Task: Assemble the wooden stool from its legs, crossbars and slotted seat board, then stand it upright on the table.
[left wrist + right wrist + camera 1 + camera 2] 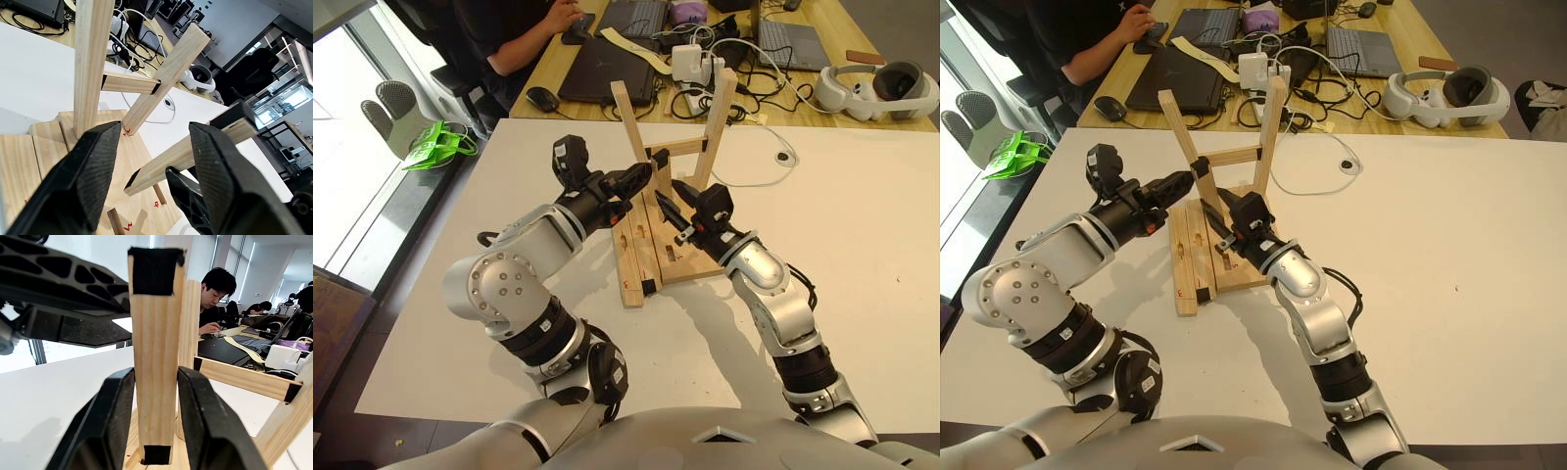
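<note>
White desk (862, 245). Slotted seat board (641, 262) lies flat near the middle of the far edge, two legs (628, 122) upright on it, crossbar (680, 148) joining them. My right gripper (155, 382) is clamped on a loose crossbar (152, 333). My left gripper (156, 129) is partly open, just beside it.

Silver arm shells (504, 279), black joints, screws; left pincer (155, 129) black, textured pads (98, 166).

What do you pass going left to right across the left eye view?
Green bag → computer mouse → left tool → right tool gripping a wooden bar → white headset.
</note>
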Controlling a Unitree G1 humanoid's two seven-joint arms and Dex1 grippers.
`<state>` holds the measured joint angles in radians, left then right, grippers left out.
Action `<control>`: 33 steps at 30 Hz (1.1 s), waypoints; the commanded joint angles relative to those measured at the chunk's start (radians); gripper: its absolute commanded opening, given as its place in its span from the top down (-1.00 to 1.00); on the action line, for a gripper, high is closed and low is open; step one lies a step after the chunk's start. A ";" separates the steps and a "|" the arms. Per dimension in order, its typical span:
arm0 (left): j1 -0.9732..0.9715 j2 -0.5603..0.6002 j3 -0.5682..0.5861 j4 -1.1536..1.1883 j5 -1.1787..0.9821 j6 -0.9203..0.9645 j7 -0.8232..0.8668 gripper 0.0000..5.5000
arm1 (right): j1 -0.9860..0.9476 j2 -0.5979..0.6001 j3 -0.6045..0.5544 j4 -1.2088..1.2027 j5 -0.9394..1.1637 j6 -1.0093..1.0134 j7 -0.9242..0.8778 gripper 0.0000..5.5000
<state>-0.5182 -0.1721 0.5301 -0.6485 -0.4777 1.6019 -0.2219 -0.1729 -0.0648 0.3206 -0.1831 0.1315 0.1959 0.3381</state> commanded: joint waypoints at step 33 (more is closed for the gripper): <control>0.121 0.353 -0.262 -0.034 -0.102 -0.113 -0.062 0.06 | -0.024 0.088 -0.035 0.003 0.119 0.228 -0.004 0.53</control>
<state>-0.4037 0.1815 0.2793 -0.6861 -0.5802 1.4981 -0.2935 -0.1717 0.0117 0.2891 -0.1616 0.2408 0.4142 0.3347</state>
